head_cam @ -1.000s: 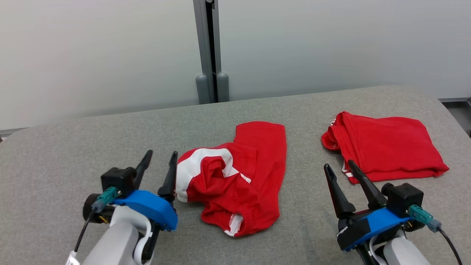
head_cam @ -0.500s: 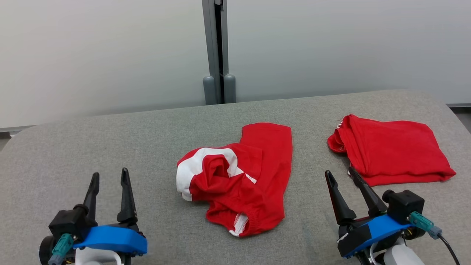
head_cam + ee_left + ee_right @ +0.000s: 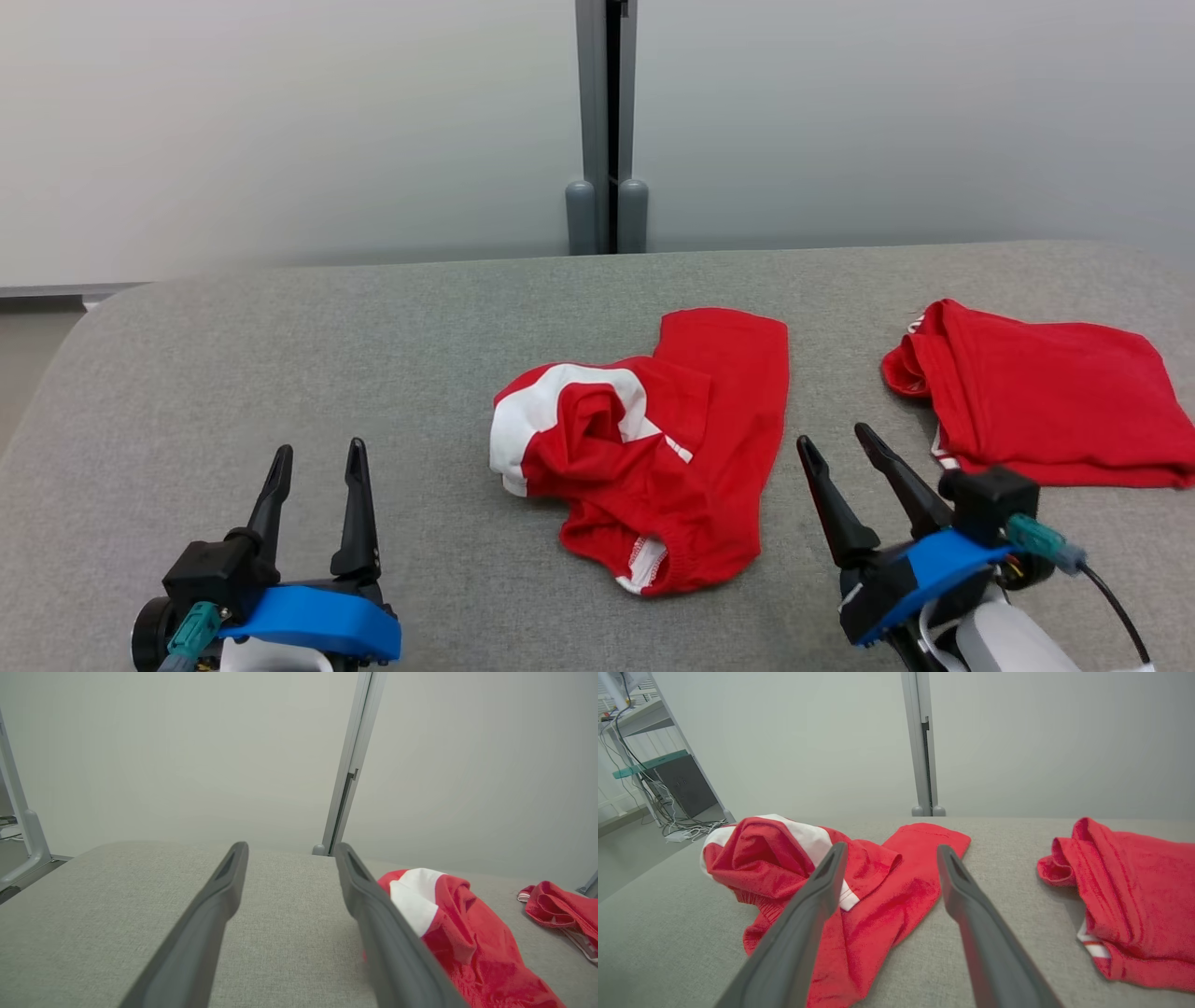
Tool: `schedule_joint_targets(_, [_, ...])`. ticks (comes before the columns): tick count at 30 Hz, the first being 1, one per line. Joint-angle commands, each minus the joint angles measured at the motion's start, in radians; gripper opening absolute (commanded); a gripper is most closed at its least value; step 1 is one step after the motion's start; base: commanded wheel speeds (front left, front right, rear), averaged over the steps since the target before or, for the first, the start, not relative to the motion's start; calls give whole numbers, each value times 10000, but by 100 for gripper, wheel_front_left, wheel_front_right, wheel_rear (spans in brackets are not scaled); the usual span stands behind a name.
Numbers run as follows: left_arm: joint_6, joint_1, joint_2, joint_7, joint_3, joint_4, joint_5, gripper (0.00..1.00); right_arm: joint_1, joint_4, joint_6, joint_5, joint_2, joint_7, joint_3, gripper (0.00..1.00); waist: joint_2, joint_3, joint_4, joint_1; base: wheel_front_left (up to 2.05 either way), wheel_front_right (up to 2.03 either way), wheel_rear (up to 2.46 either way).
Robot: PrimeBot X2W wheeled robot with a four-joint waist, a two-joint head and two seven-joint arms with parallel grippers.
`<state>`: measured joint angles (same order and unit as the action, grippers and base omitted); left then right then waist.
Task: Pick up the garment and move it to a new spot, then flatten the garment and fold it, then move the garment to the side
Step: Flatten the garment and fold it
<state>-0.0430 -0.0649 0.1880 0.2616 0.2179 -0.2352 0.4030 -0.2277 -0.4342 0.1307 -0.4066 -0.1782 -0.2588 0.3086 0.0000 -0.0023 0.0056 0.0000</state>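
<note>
A crumpled red garment with a white panel [image 3: 653,448] lies in a loose heap at the middle of the grey table [image 3: 280,373]. It also shows as the red garment [image 3: 462,938] at the right of the left wrist view and the same garment [image 3: 859,891] ahead in the right wrist view. My left gripper [image 3: 317,453] hovers open at the lower left, well clear of the cloth. My right gripper [image 3: 838,437] stands open at the lower right, just beside the garment's right edge. Both hold nothing.
A second red garment [image 3: 1036,401], folded flat, lies at the table's right side, seen too as the folded garment [image 3: 1129,900]. A grey post [image 3: 607,121] rises behind the table's far edge. Shelves and cables [image 3: 658,784] stand off to the left.
My left gripper has pulled back from the garment's white edge to the lower left, still open. The camera has turned left, shifting everything rightward. The garment lies as before.
</note>
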Motion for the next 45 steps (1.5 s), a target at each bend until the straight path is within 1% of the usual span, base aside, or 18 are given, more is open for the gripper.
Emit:
schedule_joint_targets(1, [70,-10,-2,45,-51,-84,-97,100,-422,-199,1,-308,-39,291,214,100,0,97,165,0,0,0,0])
schedule_joint_targets(6, [266,-398,-189,44,-43,-253,-216,100,-1769,-1249,1,-777,-442,1912,1143,100,0,448,732,0,0,0,0])
schedule_joint_targets(8, [295,-481,-301,44,-25,-330,-266,100,-2279,-1812,1,-1281,-319,2510,1070,100,0,623,994,0,0,0,0])
schedule_joint_targets(11, [364,-671,-425,44,-43,-449,-344,100,-3008,-2638,1,-1785,-321,3408,1107,100,0,933,1400,0,0,0,0])
schedule_joint_targets(15, [530,-907,-552,44,-62,-637,-449,100,-3577,-3668,1,-2816,-162,4407,852,100,0,1305,1951,0,0,0,0])
schedule_joint_targets(16, [530,-907,-552,44,-62,-637,-449,100,-3577,-3668,1,-2816,-162,4407,852,100,0,1305,1951,0,0,0,0])
schedule_joint_targets(17, [582,-1035,-606,44,-77,-750,-519,100,-3822,-4140,1,-3138,-188,4832,808,100,0,1455,2174,0,0,0,0])
schedule_joint_targets(19, [647,-1137,-664,44,-112,-835,-560,100,-3966,-4490,1,-3482,-119,5171,754,100,0,1562,2342,0,0,0,0])
schedule_joint_targets(22, [704,-1231,-752,45,-201,-961,-632,100,-4065,-4968,1,-3694,-174,5442,824,100,0,1667,2513,0,0,0,0])
schedule_joint_targets(27, [772,-1244,-818,45,-346,-1044,-721,100,-4122,-4914,1,-3964,-35,5095,1015,99,0,1715,2565,0,0,0,0])
schedule_joint_targets(28, [791,-1219,-850,45,-413,-1072,-783,100,-4194,-4760,1,-4009,-76,4679,1136,67,0,1711,2538,0,0,0,0])
schedule_joint_targets(29, [805,-1210,-864,46,-464,-1091,-810,100,-4227,-4665,1,-4053,-83,4466,1215,46,0,1692,2505,0,0,0,0])
schedule_joint_targets(30, [815,-1202,-866,45,-498,-1119,-824,100,-4258,-4586,1,-4097,-112,4242,1265,22,0,1668,2469,0,0,0,0])
schedule_joint_targets(31, [824,-1205,-870,45,-533,-1145,-868,100,-4296,-4523,1,-4135,-135,4041,1315,0,0,1640,2422,0,0,0,0])
schedule_joint_targets(35, [856,-1188,-878,45,-615,-1196,-940,100,-4316,-4319,1,-4298,-164,3597,1571,0,0,1514,2237,0,0,0,0])
schedule_joint_targets(39, [882,-1072,-887,45,-678,-1284,-1018,100,-4211,-4053,1,-4630,-345,3258,1866,0,0,1259,1957,0,0,0,0])
schedule_joint_targets(43, [898,-930,-874,45,-787,-1358,-1051,100,-3831,-3434,1,-5233,-590,3092,2038,0,0,923,1597,0,0,0,0])
schedule_joint_targets(45, [904,-819,-861,45,-851,-1385,-1056,100,-3575,-2902,1,-5657,-782,3270,2120,0,0,758,1373,0,0,0,0])
